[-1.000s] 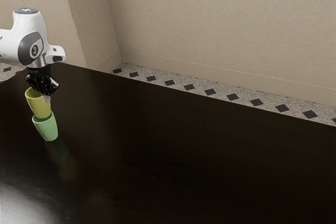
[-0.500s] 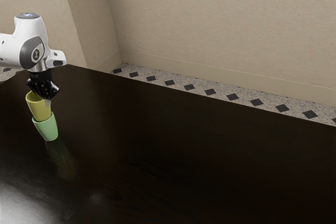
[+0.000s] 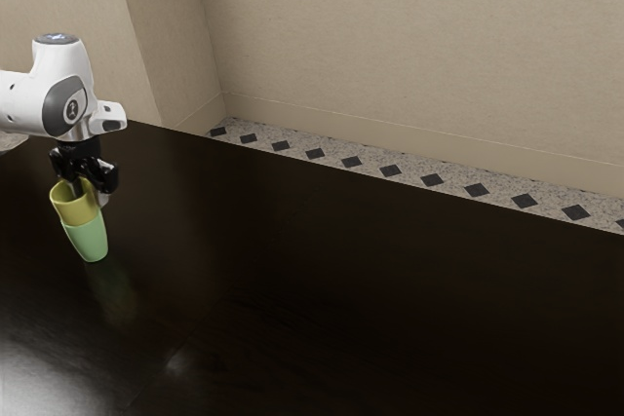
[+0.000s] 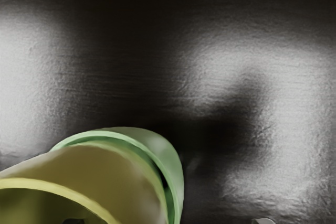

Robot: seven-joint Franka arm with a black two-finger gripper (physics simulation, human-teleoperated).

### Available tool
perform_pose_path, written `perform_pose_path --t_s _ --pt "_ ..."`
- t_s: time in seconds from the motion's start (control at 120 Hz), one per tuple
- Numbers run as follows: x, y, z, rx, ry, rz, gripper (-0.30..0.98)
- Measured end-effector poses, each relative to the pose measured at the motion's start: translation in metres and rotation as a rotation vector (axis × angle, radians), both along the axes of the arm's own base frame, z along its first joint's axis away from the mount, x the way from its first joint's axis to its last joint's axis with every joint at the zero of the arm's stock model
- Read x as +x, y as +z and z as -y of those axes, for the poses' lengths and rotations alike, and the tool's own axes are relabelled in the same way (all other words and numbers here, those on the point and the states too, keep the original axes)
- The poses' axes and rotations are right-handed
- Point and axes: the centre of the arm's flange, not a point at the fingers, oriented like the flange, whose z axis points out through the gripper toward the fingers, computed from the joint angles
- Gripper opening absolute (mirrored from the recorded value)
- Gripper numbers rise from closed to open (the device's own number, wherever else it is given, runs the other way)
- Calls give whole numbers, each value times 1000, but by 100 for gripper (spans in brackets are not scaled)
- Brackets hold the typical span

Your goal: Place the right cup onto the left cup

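My gripper (image 3: 90, 194) stands open over the rim of the yellow cup (image 3: 76, 209) in the exterior view, one finger inside the cup's mouth and the other outside, apart from the wall. The yellow cup rests nested in the green cup (image 3: 88, 240), which stands on the table and hides its lower part. In the wrist view, the tips of my gripper (image 4: 169, 221) are wide apart; the yellow cup (image 4: 100, 174) leans slightly within the rim of the green cup (image 4: 176, 169).
The dark, glossy table (image 3: 341, 289) stretches toward the exterior view's right. Beyond its far edge lie a patterned floor (image 3: 370, 163) and a beige wall (image 3: 409, 46).
The yellow cup has sunk deeper into the green cup. My hand has moved slightly down and toward the exterior view's right, and its fingers have spread, letting go of the yellow cup.
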Motion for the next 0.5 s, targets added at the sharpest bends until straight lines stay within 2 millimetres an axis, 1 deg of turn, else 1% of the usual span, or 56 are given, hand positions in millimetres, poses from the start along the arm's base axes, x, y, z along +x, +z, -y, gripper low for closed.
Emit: perform_pose_path --t_s 0.108,0.242,0.342,0.417,0.5 --pt "-1 8 2 0 -5 12 54" --pt "-7 30 6 -3 -10 44 61" --pt "-11 53 13 -7 -20 73 64" --pt "-13 73 29 -18 -43 92 65" --pt "-9 87 63 -54 -84 100 66"
